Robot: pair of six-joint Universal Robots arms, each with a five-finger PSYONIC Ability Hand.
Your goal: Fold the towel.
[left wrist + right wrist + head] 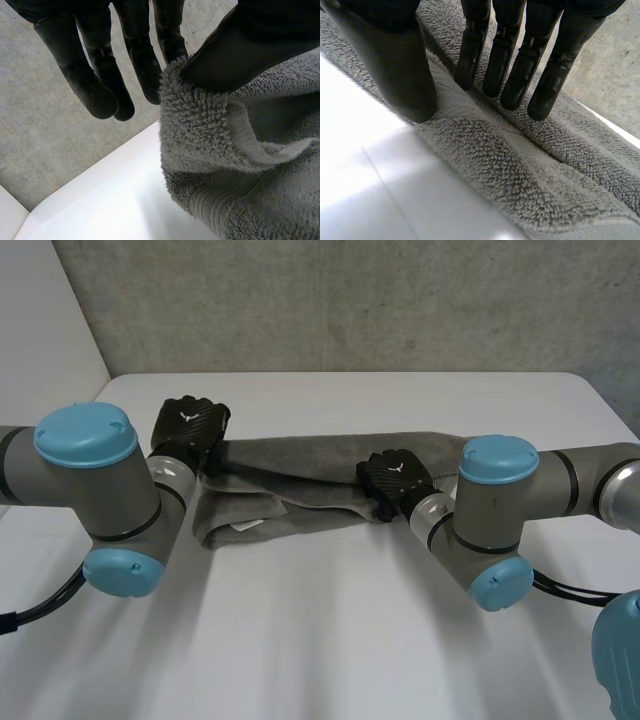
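wall: rough grey concrete wall (pixel 350 300) beyond left hand (pixel 190 425) | side: plain white panel (pixel 40 320) outward of that hand | furniture: smooth white round-cornered table (pixel 330 640) beneath it | light: soft, diffuse

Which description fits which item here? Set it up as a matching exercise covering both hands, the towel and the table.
Items:
1. left hand
2. right hand
3. towel
4. table

Descriptions:
A. white, bearing the cloth
B. at the towel's near long edge, a fold between thumb and straight fingers
C. grey, lying as a long band across the table
D. pinching the towel's edge at its end, thumb against a finger

Pairs: 1-D, 2-B, 3-C, 4-A
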